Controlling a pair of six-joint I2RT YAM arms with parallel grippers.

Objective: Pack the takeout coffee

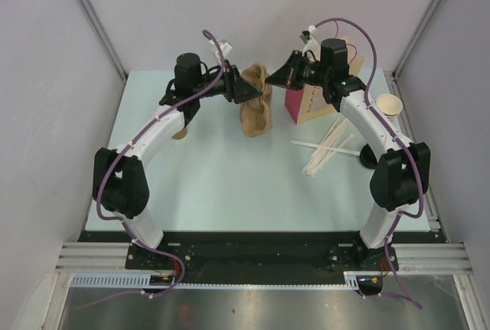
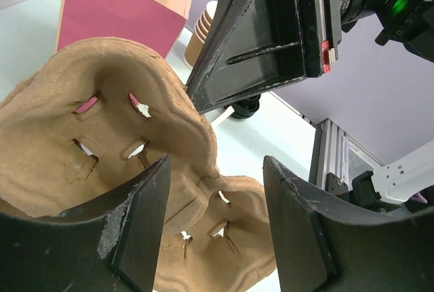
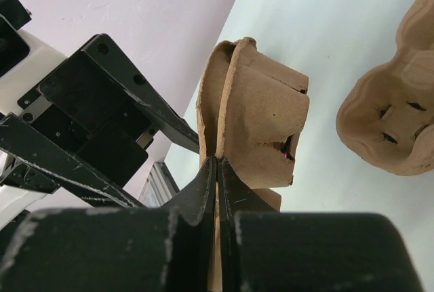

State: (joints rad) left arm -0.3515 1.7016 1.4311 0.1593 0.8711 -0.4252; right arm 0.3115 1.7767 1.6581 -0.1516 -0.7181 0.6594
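A brown pulp cup carrier (image 1: 256, 76) hangs above the table at the back centre. My right gripper (image 1: 271, 77) is shut on its thin edge, and the pinch shows in the right wrist view (image 3: 217, 163) under the carrier (image 3: 261, 112). My left gripper (image 1: 243, 87) is open right next to that carrier. Its fingers (image 2: 139, 217) stand wide apart in front of the carrier (image 2: 88, 136). A second carrier (image 1: 256, 118) lies on the table below. The pink paper bag (image 1: 294, 104) stands just to the right. The takeout coffee with its black lid is not visible.
A stack of pale lidless cups (image 1: 389, 106) stands at the right edge. Wooden stirrers (image 1: 328, 146) lie scattered in front of the bag, near a black round base (image 1: 368, 158). A tan object (image 1: 181, 132) peeks from under my left arm. Grey walls close in the back and sides.
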